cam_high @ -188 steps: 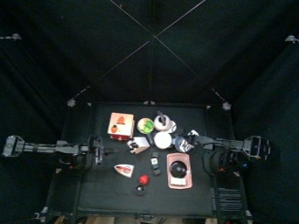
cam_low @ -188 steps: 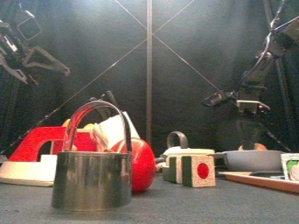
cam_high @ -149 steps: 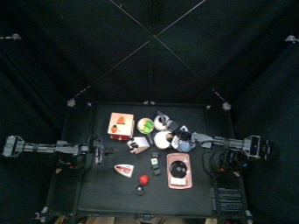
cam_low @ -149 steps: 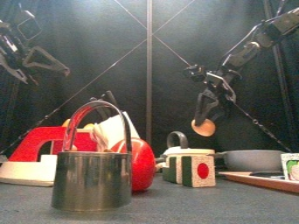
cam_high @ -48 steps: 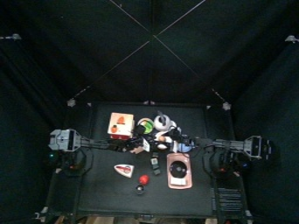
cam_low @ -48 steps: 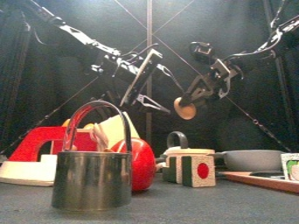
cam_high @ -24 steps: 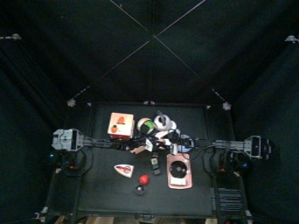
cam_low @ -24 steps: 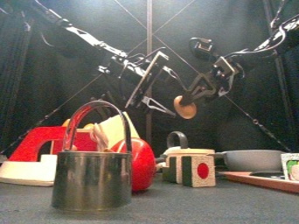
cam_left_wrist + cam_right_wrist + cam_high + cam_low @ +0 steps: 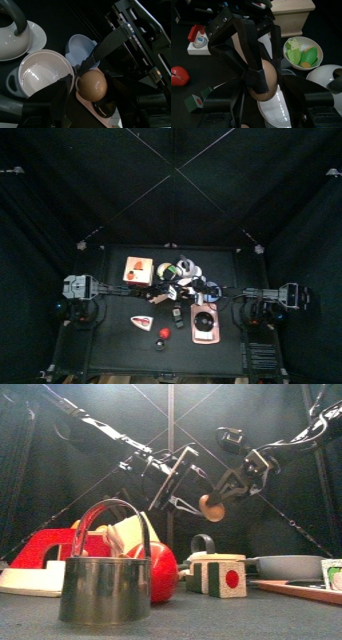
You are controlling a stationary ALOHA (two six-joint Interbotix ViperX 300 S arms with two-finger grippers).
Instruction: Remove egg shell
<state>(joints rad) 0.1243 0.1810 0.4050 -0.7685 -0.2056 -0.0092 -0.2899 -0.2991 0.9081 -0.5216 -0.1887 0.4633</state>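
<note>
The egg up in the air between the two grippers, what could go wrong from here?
The egg hangs in the right gripper high above the table, so a slip could drop and crack it. The left gripper, jaws open, is right at the egg; closing off-centre might knock it loose or crush it. Below sit a white bowl and a dish of green food, so shell bits may land there.

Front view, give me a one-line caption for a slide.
Right gripper holds an egg in the air while the open left gripper closes in.
</note>
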